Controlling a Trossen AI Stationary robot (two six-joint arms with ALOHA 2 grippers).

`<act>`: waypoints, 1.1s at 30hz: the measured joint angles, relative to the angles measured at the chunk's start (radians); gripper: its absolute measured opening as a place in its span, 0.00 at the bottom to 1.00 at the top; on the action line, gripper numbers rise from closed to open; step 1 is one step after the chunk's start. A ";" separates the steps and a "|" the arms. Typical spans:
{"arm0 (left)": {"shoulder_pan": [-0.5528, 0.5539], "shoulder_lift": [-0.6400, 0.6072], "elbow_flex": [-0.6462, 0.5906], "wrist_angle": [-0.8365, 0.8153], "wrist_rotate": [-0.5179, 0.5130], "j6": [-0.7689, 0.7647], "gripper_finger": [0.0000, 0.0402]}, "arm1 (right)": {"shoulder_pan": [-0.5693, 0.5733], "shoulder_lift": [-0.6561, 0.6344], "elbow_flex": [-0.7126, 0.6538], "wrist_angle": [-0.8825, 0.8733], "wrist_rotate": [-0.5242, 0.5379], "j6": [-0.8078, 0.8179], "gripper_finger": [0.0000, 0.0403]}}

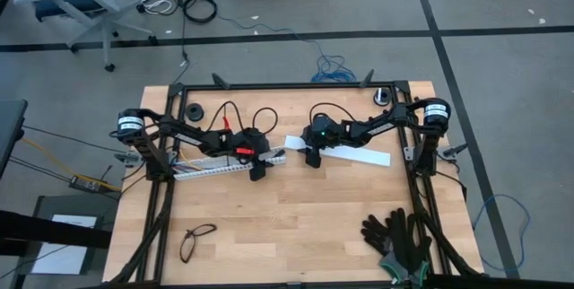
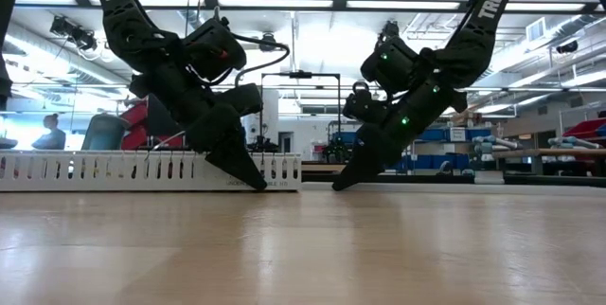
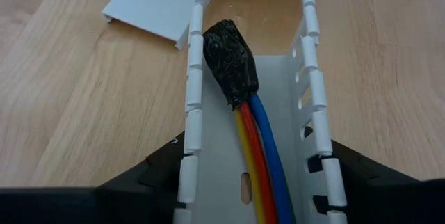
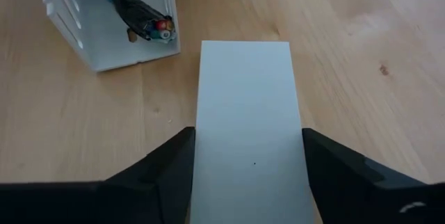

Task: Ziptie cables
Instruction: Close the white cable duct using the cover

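The cables (image 3: 261, 147), yellow, red and blue wires with a black-taped end (image 3: 229, 57), lie inside a white slotted rail (image 1: 211, 170) that rests on the table. My left gripper (image 3: 254, 163) is shut on this rail near its right end, its tip down at the table (image 2: 256, 182). A flat white cover strip (image 1: 354, 153) lies just right of the rail. My right gripper (image 4: 248, 147) is shut on the strip's left part. The rail's open end with the cable tips (image 4: 149, 26) lies just beyond the strip's end. My left gripper has one finger (image 3: 163, 179) outside each slotted wall (image 3: 188, 161) of the rail, near its right end, pinching the rail across its width. The fingers slant down from the table's left. The rail sits on the table, channel up. My right gripper pinches the cover strip by its two long edges (image 4: 197, 154), near the end facing the rail. The fingers (image 4: 327, 165) slant down from the table's right and lie across the strip. The strip looks flat on the table.
A pair of glasses (image 1: 197, 240) lies near the front left, and black gloves (image 1: 395, 235) lie at the front right. A black ring (image 1: 195, 112) sits at the back left. Bare wood stretches between the grippers and the near edge.
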 joint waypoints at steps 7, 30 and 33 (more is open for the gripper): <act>0.000 0.000 0.000 0.001 0.000 0.000 0.55 | 0.000 0.000 0.000 0.000 0.001 0.000 0.58; 0.000 0.000 0.000 0.001 -0.001 0.000 0.55 | 0.000 -0.013 -0.001 0.037 -0.003 0.004 0.55; 0.000 0.000 0.000 0.002 -0.002 0.000 0.55 | -0.001 -0.032 -0.002 0.023 -0.001 0.002 0.55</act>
